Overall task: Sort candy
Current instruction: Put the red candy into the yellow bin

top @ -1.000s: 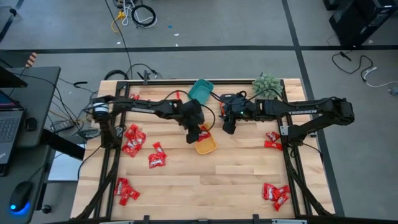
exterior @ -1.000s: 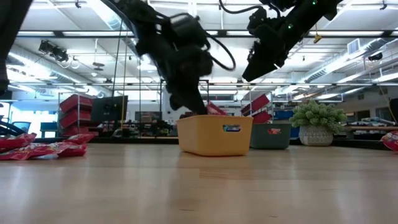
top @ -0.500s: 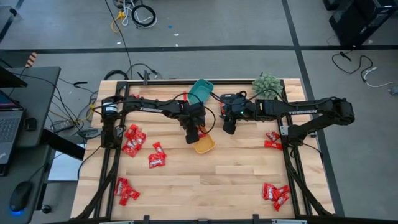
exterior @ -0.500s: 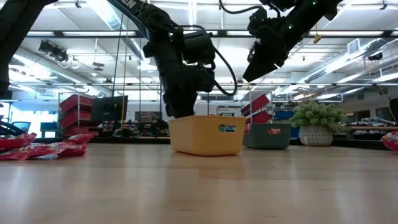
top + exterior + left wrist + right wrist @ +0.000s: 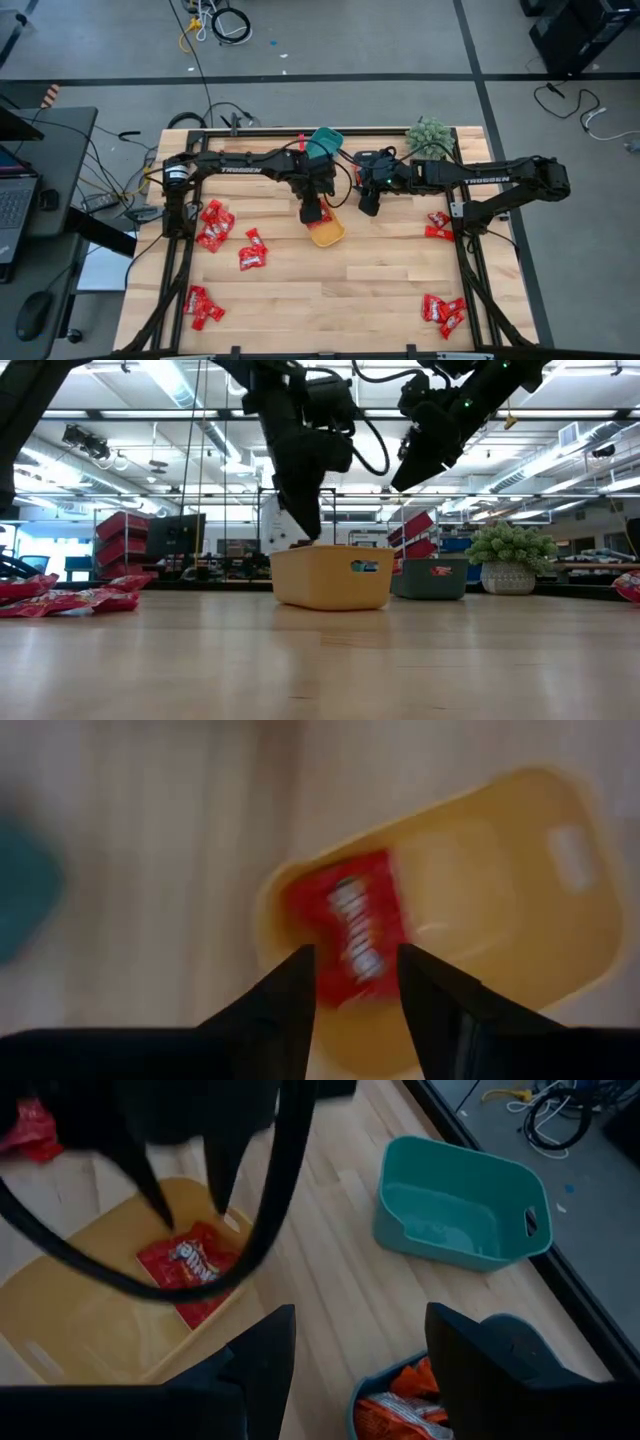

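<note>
Your left gripper (image 5: 352, 982) hangs just over the yellow bin (image 5: 328, 230), jaws parted and gripping nothing. One red candy (image 5: 350, 928) lies flat on the bin floor at the end nearest those jaws, directly below the gap between them. Its long axis runs roughly in line with the fingers (image 5: 290, 1000), slightly skewed; you cannot tell which end is which.

A second ago those jaws were clenched and close to the bin's rim; now they stand released and raised above the rim.

Your right gripper (image 5: 366, 203) waits beside the teal bin (image 5: 323, 146), jaws apart, empty. More candy sits scattered on the tabletop (image 5: 380, 280).
</note>
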